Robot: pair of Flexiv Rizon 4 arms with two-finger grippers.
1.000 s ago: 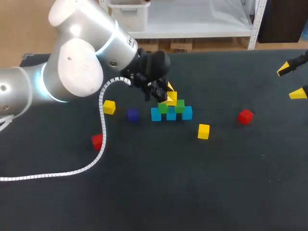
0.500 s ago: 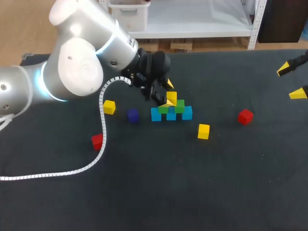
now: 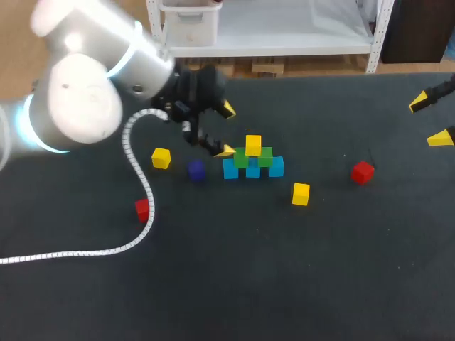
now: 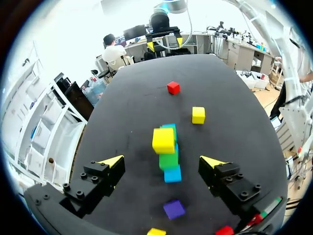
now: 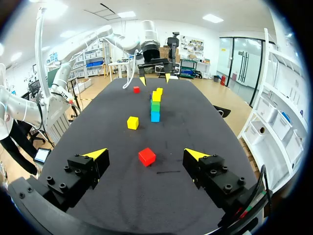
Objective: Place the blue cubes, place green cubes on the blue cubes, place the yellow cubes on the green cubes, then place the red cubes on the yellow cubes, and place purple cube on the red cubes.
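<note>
My left gripper (image 3: 227, 130) hung open and empty in the upper middle of the head view, just left of the pile and clear of it. The pile sat at the frame's centre on the table (image 3: 284, 277). It had three blue cubes (image 3: 253, 170) in a row with gaps between them, two green cubes (image 3: 265, 156) on them, and a yellow cube (image 3: 253, 144) on top, over the seam between the greens. From the left wrist, the pile stood ahead of the gap between the fingers, with the purple cube (image 3: 196, 170) nearer to the gripper.

In the head view the purple cube lay just left of the blue row, not touching it. One loose yellow (image 3: 161, 158) lay further left. Another loose yellow (image 3: 301, 193) lay to the lower right of the pile. One red cube (image 3: 143, 209) lay at lower left beside the white cable (image 3: 135, 177). The other red cube (image 3: 362, 172) lay right of centre, well apart from the pile.

My right gripper (image 3: 430, 121) sat at the right edge, its fingers spread and holding nothing. From its wrist, the nearer red cube rested on the table ahead of the gap between the fingers, and neither finger touched it.
</note>
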